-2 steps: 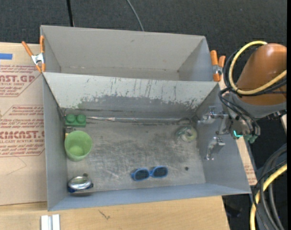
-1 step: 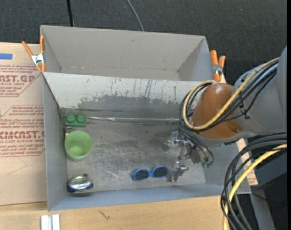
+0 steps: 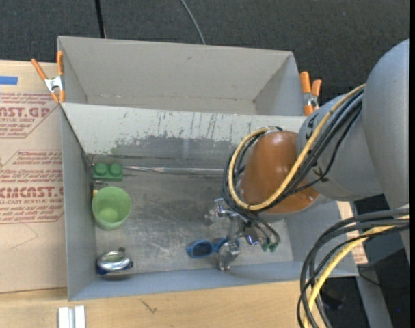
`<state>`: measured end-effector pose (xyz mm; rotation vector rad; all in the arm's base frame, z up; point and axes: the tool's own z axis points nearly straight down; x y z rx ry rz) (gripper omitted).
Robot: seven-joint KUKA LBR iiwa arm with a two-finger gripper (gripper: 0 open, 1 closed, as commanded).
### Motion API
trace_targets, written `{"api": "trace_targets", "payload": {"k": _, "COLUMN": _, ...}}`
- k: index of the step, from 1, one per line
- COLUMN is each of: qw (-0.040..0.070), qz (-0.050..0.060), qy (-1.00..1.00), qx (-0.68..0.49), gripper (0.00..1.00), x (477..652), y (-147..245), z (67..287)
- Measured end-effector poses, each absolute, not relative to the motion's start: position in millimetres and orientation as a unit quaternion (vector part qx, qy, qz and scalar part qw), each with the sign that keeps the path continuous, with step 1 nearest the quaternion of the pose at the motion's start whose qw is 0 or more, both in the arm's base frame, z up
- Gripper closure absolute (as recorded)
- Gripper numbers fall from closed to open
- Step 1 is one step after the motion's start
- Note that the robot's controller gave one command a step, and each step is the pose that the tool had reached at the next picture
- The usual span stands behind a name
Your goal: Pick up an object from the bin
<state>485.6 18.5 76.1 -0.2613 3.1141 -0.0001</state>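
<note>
My gripper [image 3: 221,236] is low over the bin floor near the front right, under the orange wrist cover. Its two metal fingers stand apart, one fingertip [image 3: 216,214] farther back and the other close to the front wall, so it is open with nothing between them. A small blue flat thing [image 3: 199,249] lies on the floor just left of the front finger, touching or almost touching it.
On the left side of the bin lie a green toy brick [image 3: 107,171], a light green cup [image 3: 111,206] with its mouth up, and a shiny silver and blue round thing [image 3: 114,264] in the front left corner. The arm and its cables cover the bin's right side.
</note>
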Motion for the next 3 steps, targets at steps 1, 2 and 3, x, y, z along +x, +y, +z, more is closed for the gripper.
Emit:
{"api": "trace_targets", "payload": {"k": 1, "qw": 0.003, "qz": 0.000, "qy": 0.997, "qx": -0.082, "gripper": 1.00, "x": 483.7, "y": 17, "z": 76}}
{"api": "trace_targets", "payload": {"k": 2, "qw": 0.005, "qz": 0.000, "qy": 0.993, "qx": -0.116, "gripper": 1.00, "x": 505.0, "y": 25, "z": 183}}
{"api": "trace_targets", "payload": {"k": 3, "qw": 0.003, "qz": 0.001, "qy": 0.966, "qx": -0.258, "gripper": 1.00, "x": 521.8, "y": 113, "z": 228}}
